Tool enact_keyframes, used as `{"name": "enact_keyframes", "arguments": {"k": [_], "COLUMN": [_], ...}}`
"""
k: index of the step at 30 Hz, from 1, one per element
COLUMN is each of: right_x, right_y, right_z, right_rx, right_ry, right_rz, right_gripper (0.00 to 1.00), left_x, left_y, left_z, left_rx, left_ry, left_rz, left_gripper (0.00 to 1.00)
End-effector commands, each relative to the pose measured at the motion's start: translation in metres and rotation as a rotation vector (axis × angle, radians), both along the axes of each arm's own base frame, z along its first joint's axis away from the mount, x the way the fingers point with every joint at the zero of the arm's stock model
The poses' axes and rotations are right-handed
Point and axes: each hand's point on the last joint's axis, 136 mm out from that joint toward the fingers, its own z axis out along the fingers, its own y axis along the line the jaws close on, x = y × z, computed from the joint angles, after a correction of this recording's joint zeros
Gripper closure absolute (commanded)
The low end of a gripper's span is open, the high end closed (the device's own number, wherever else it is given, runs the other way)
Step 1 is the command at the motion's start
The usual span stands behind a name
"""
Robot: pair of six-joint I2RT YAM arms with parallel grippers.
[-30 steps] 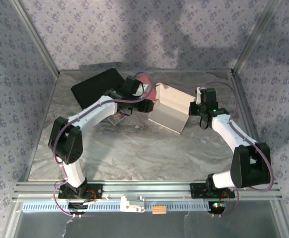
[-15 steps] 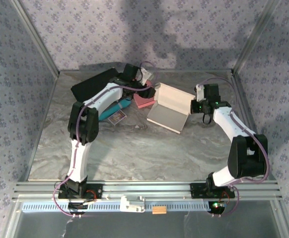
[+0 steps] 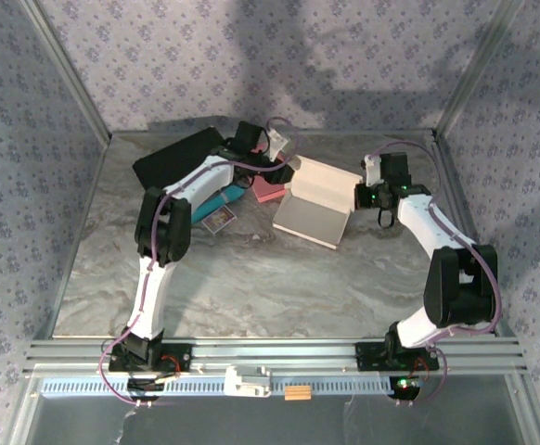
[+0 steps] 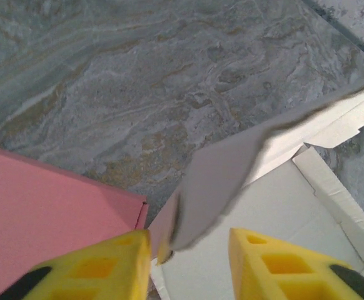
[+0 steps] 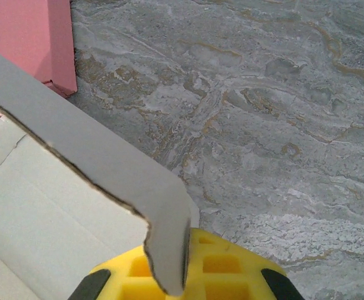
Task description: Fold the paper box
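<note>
**Both grippers at the paper box flaps**

The right gripper (image 5: 188, 267) is pinching one grey flap of the paper box (image 3: 315, 199) tight. The left gripper (image 4: 188, 250) is closing its jaws around the opposite flap. The paper box is lying near the far edge of the table (image 3: 251, 278), just beside a pink box (image 3: 270, 191).

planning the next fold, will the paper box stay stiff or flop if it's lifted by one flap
Probably floppy: the paper box is thin sheet, and the flap in the left wrist view curves. Likely light, since the right gripper, jaws shut on one edge, holds a wall raised. It may tear; that edge looks ragged.
</note>
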Motion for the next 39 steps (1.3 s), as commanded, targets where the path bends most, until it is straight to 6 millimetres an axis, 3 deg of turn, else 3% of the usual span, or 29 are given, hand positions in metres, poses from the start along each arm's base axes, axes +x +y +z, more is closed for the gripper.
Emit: {"name": "enact_keyframes", "arguments": {"k": [1,7,15,20,25,30,33,39], "right_x": [0.000,0.000,0.002,0.007,0.014,0.020,0.020,0.023], "right_y": [0.001,0.001,0.000,-0.001,0.003,0.003,0.007,0.018], "right_z": [-0.001,-0.003,-0.003,0.000,0.007,0.011,0.011,0.019], "right_rx": [0.005,0.006,0.007,0.017,0.038,0.053,0.078,0.094], "right_ry": [0.015,0.023,0.023,0.005,-0.024,-0.093,-0.118,-0.168], "right_rz": [0.019,0.019,0.005,-0.031,-0.095,-0.203,-0.233,-0.294], "right_gripper": [1.00,1.00,1.00,1.00,1.00,1.00,1.00,1.00], "left_x": [0.002,0.019,0.005,0.005,0.013,0.007,0.005,0.002], "left_y": [-0.007,-0.011,-0.022,-0.022,-0.021,-0.028,-0.027,-0.028], "left_z": [0.004,0.016,0.003,0.000,0.009,0.022,0.029,0.021], "left_rx": [0.002,-0.010,0.006,0.045,0.079,0.084,-0.002,-0.080], "left_ry": [-0.022,-0.059,-0.016,-0.007,0.023,0.047,0.054,0.094], "left_rz": [-0.002,0.037,0.011,0.064,0.205,0.348,0.407,0.446], "left_gripper": [0.66,0.69,0.91,1.00,1.00,1.00,1.00,1.00]}}
